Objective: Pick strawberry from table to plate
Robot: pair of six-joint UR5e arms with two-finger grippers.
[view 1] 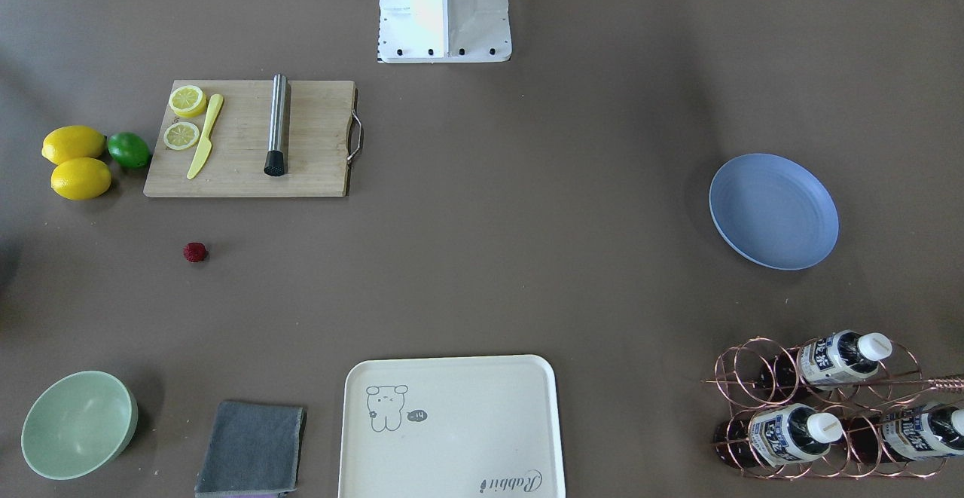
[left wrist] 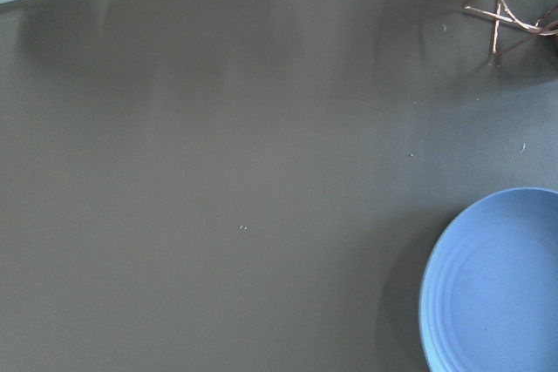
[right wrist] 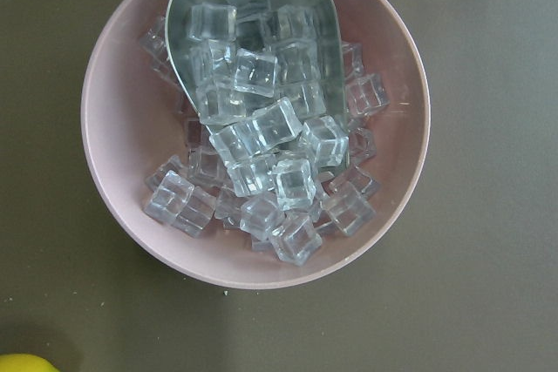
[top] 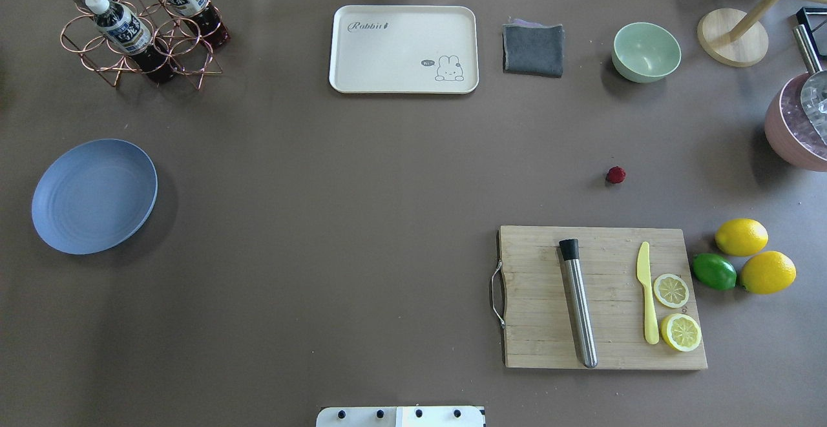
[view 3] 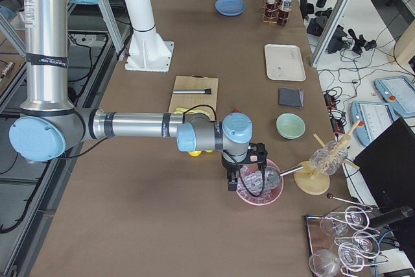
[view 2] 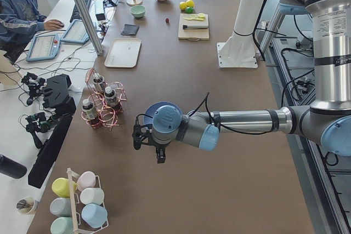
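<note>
Front view: the bumpy dark red strawberry (view 1: 195,252) lies on the matte table (view 1: 482,257), 7 o'clock of the wooden cutting board (view 1: 248,139), bare surface all round. Overhead: the round, ringed blue plate (top: 94,196) sits far off at 9 o'clock. Side views: left gripper (view 2: 143,138) by the plate, right gripper (view 3: 245,165) over a pink bowl (right wrist: 113,154) of ice cubes; their fingers are wide open
</note>
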